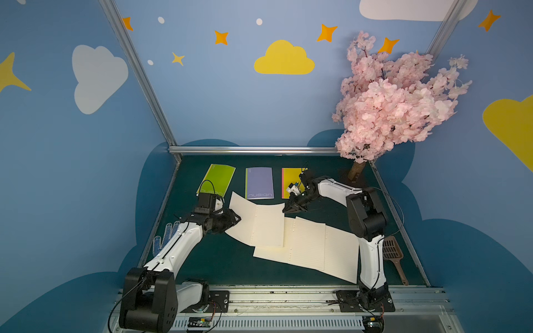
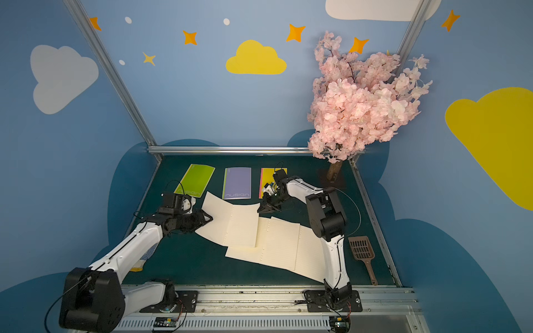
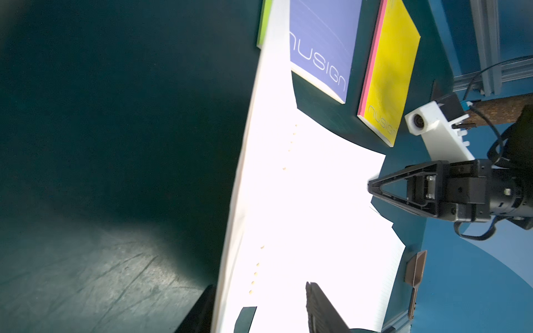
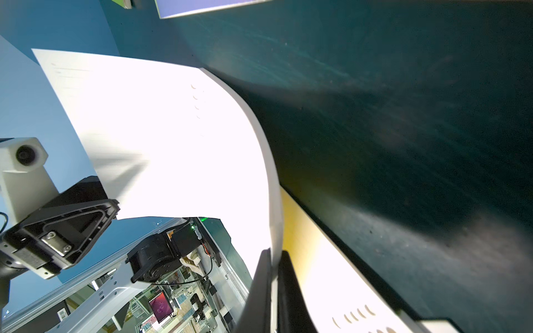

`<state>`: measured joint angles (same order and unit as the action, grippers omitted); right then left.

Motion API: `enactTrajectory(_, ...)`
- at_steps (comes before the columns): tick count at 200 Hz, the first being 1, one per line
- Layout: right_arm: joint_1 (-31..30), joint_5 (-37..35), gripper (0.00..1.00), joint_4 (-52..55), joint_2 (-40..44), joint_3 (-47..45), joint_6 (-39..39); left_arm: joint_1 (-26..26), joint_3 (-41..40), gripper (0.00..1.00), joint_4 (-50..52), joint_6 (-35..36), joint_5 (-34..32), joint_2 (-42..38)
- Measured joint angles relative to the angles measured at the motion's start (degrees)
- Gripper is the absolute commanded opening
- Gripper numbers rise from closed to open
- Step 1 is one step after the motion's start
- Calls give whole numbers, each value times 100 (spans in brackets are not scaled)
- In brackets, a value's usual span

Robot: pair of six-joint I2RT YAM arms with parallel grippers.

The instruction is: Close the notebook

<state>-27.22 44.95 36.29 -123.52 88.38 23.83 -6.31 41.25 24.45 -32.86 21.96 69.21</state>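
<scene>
1. Open notebook [image 1: 308, 248] lies flat, centre to right-front of the bench [image 1: 202, 259], cream ruled pages up. Its near right corner reaches the right arm's base.
2. Raised leaf [image 1: 256, 222] is lifted off the bench on the flat pages' left side and bows between the two grippers. Its long axis runs left-right.
3. Right gripper [image 1: 286, 209] is closed tight on the raised leaf's far right corner. Left gripper [image 1: 238, 218] is about half open, with its jaws either side of the leaf's left edge and not clamped.
4. Key relation: the flat pages lie right and toward the front of the raised leaf, so closing likely means swinging it that way. The right arm is nearer. Which of the several punched-hole rows marks the spine is unclear.
5. Right wrist view shows paper pinched at the right gripper [image 4: 275, 256], which the top views leave unclear. Left wrist view shows gaps beside the leaf. Paper is blown out white in both wrist views; ruling is readable only in the top views.
</scene>
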Motion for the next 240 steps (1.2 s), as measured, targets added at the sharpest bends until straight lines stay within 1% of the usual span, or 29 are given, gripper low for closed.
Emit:
enactTrajectory(53, -9, 9, 4, -94, 0, -22, 85, -184, 0, 53, -190, -39, 186, -234)
enactTrajectory(117, -50, 9, 8, -181, 0, -22, 186, -546, 0, 53, -538, -66, 417, -243)
enactTrajectory(153, -63, 9, 12, -219, 0, -22, 227, -796, 0, 54, -817, -114, 527, -120)
enactTrajectory(240, -61, 9, 26, -260, 39, -24, 299, -1453, 103, 53, -1403, -195, 544, 409)
